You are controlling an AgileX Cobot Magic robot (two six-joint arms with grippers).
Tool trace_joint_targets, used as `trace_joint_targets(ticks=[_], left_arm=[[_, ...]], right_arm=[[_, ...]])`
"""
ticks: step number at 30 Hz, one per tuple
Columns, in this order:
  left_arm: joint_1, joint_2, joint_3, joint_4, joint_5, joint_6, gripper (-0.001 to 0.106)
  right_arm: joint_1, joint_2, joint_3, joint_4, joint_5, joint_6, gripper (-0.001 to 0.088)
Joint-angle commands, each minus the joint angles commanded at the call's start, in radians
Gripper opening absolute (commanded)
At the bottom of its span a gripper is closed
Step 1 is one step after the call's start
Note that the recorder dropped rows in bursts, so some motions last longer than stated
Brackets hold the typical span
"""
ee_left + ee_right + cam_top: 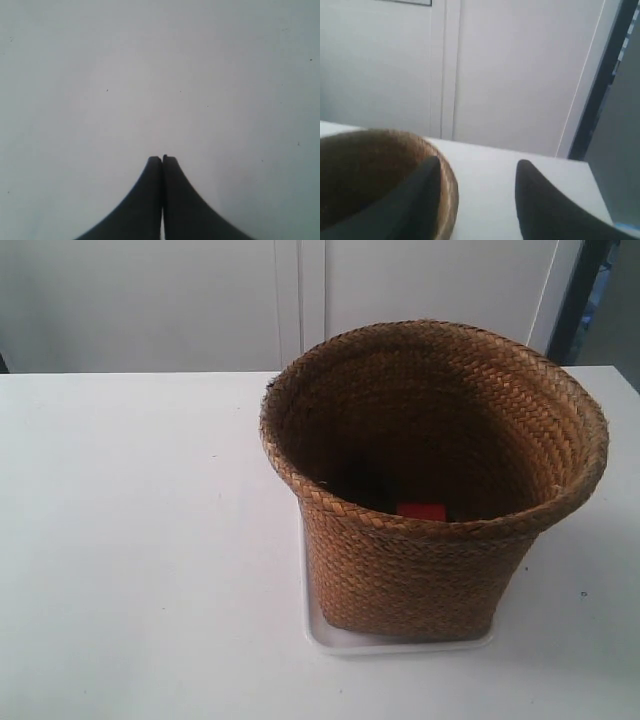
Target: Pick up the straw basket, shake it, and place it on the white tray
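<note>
R gripper (479, 161): jaws part open, nothing in them. One finger overlaps the mouth of the straw basket (370, 170) in the wrist view, the other the bare table (485, 200). Well away from the rim, not touching it. So the basket lies beyond the jaws, off-centre toward the inner finger. Basket stands upright, long axis vertical, base on the white tray (400, 643), small red item (421, 510) at the bottom. L gripper (162, 158): jaws pressed together, empty, only tabletop ahead of them. R arm prob. the nearer. Next move likely carries no risk of snagging that rim.
</note>
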Motion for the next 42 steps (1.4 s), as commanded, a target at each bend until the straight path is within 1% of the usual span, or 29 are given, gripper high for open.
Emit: trace_joint_targets(ticks=[3, 7, 11, 13, 17, 20, 29, 34, 36, 39, 42], left_arm=[[0.000, 0.000, 0.000, 0.000, 0.000, 0.000, 0.001], [0.000, 0.000, 0.000, 0.000, 0.000, 0.000, 0.001], [0.000, 0.000, 0.000, 0.000, 0.000, 0.000, 0.001], [0.000, 0.000, 0.000, 0.000, 0.000, 0.000, 0.001], [0.000, 0.000, 0.000, 0.000, 0.000, 0.000, 0.001], [0.000, 0.000, 0.000, 0.000, 0.000, 0.000, 0.001], [0.000, 0.000, 0.000, 0.000, 0.000, 0.000, 0.001], [0.000, 0.000, 0.000, 0.000, 0.000, 0.000, 0.001], [0.000, 0.000, 0.000, 0.000, 0.000, 0.000, 0.001], [0.000, 0.000, 0.000, 0.000, 0.000, 0.000, 0.001], [0.000, 0.000, 0.000, 0.000, -0.002, 0.000, 0.001]], right_arm=[[0.000, -0.083, 0.136, -0.002, -0.023, 0.000, 0.0445], [0.000, -0.189, 0.276, -0.020, -0.142, 0.000, 0.0445], [0.000, -0.270, 0.372, -0.035, -0.203, 0.000, 0.0445], [0.000, -0.307, 0.403, -0.070, -0.216, 0.000, 0.0445], [0.000, -0.371, 0.441, -0.153, -0.217, 0.000, 0.0445], [0.000, -0.409, 0.455, -0.191, -0.199, 0.000, 0.0445], [0.000, -0.477, 0.542, -0.195, -0.185, 0.030, 0.0445], [0.000, -0.485, 0.578, -0.197, -0.180, 0.035, 0.0445], [0.000, -0.485, 0.578, -0.197, -0.150, 0.035, 0.0445], [0.000, -0.485, 0.578, -0.197, -0.059, 0.037, 0.0445], [0.000, -0.485, 0.578, -0.194, -0.035, 0.037, 0.0445]])
